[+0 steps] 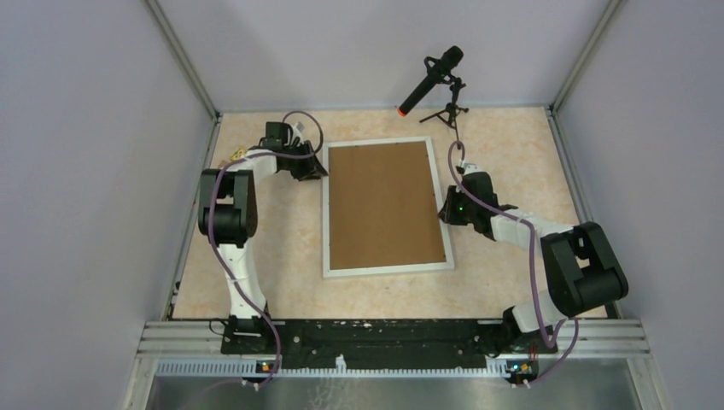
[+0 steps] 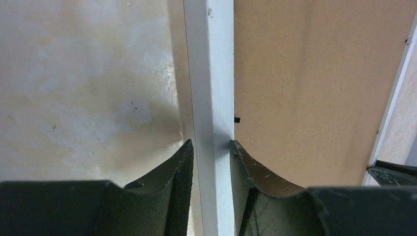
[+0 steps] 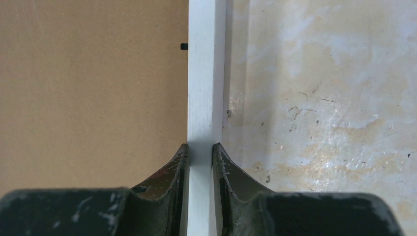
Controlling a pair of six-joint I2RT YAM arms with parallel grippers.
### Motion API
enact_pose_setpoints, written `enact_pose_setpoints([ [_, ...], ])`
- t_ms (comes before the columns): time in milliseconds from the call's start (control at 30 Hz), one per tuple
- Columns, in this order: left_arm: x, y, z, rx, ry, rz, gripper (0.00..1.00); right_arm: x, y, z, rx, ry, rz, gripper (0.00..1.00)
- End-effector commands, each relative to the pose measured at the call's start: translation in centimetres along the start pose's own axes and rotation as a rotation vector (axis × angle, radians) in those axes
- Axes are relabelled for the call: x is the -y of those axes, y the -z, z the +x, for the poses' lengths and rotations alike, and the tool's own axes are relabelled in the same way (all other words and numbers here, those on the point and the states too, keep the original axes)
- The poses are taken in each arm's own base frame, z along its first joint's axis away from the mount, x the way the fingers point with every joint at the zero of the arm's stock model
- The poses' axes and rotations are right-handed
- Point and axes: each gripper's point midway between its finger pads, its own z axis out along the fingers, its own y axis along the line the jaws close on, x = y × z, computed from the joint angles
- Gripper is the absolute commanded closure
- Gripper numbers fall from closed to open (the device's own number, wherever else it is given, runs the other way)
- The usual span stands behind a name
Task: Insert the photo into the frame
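Moulding of the frame point(image 1: 386, 267) is pinched on one long side by the right pincer and straddled on the opposite one by the still part-open left pincer, probably to lift it level. Brown backing board point(image 1: 384, 205) lies just inward of each; the photo is hidden.

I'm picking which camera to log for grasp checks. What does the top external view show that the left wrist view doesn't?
Only top external: the whole frame, the whole right hand at its right side, a microphone on a tripod. Only left wrist: how the left hand's fingers straddle the white moulding, and a small black tab at the board's edge. Both: the frame, its brown backing board, the table.
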Motion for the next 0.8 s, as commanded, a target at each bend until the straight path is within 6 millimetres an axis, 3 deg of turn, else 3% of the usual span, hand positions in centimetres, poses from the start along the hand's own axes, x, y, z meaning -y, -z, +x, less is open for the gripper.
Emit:
enact_pose_setpoints([
  [0, 0.3, -0.5, -1.5, 0.032, -0.025, 0.005, 0.60, 0.5, -0.6, 6.2, -0.211, 0.012, -0.008, 1.00],
  [500, 0.0, -2.0, -1.5, 0.013, 0.018, 0.013, 0.58, 0.4, -0.6, 6.4, -0.216, 0.014, -0.011, 1.00],
  [767, 0.5, -2.1, -1.1, 0.006, 0.076, 0.139, 0.53, 0.4, -0.6, 6.4, -0.217, 0.014, -0.013, 1.00],
])
